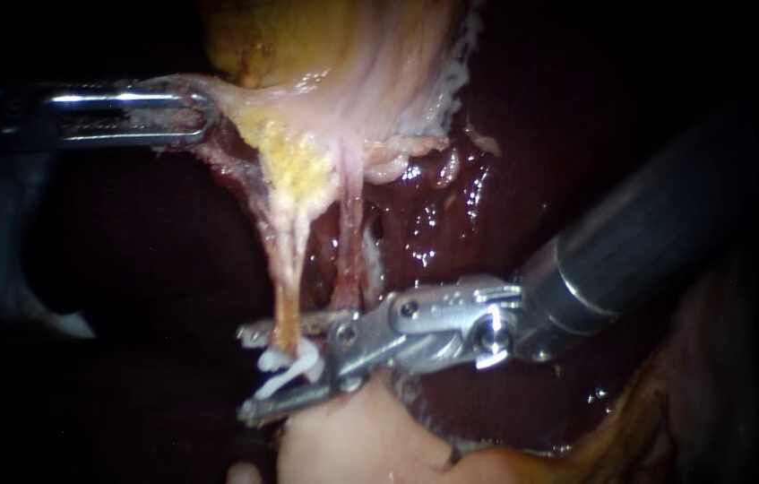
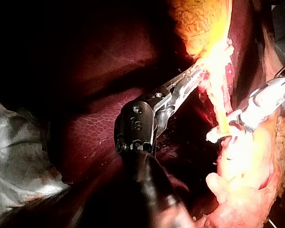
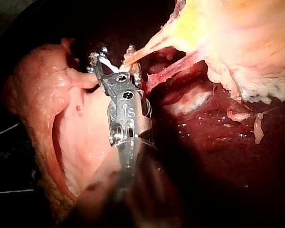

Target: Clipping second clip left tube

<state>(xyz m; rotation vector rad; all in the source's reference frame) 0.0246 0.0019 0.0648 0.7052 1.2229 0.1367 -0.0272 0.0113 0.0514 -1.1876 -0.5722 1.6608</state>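
Left tube hangs taut, long axis straight down from gallbladder, square across my right instrument, which gapes open astride the tube's lower end, white clip in the gap; my left instrument, above the tube, is clamped on gallbladder.

Bright mid-scene, black toward the endoscope view's edges. Glints on wet dark-red liver and steel left instrument. Overexposed white on pale stretched tube, left wrist view.
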